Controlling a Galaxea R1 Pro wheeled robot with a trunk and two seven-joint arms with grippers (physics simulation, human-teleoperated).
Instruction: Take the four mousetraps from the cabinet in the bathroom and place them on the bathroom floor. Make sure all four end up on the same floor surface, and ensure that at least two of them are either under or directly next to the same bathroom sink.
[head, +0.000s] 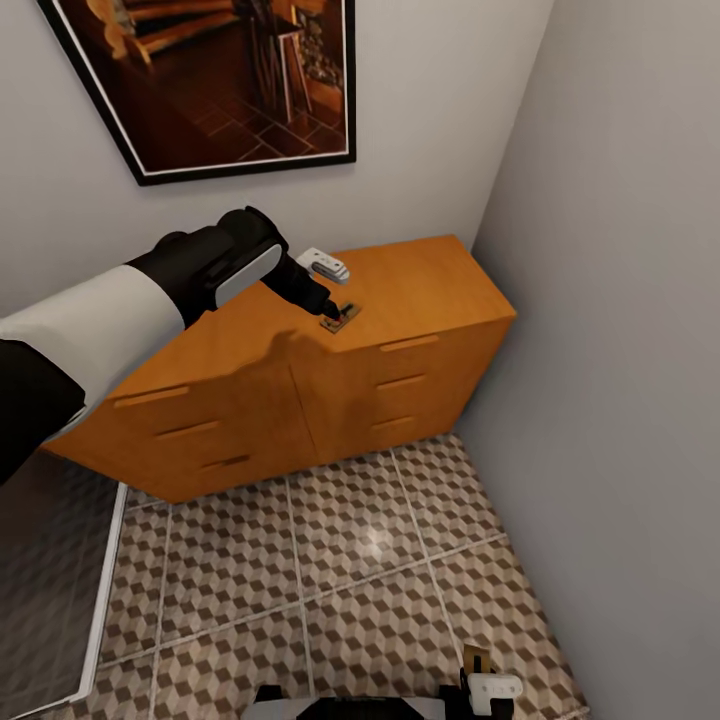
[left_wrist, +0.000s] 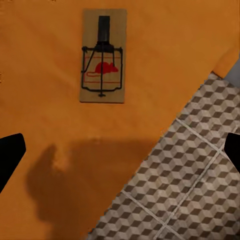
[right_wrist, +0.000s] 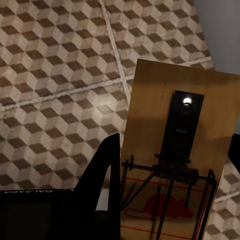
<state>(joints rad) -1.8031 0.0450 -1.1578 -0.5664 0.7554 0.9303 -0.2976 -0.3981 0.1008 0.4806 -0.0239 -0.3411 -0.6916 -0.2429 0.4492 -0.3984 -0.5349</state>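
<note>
Orange-brown cabinet (head: 420, 290), centre frame, carries one mousetrap (head: 340, 317) beneath my spread left gripper (head: 328, 312), while my right gripper (right_wrist: 165, 200), edges cropped, pinches another mousetrap (right_wrist: 175, 150) above the floor (head: 380, 590).

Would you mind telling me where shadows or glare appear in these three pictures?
Head view: the left arm's shadow falls on the cabinet, and a bright sheen sits on the bathroom floor. Left wrist view: a dark shadow lies below the mousetrap. Right wrist view: a small glint on the held mousetrap.
</note>
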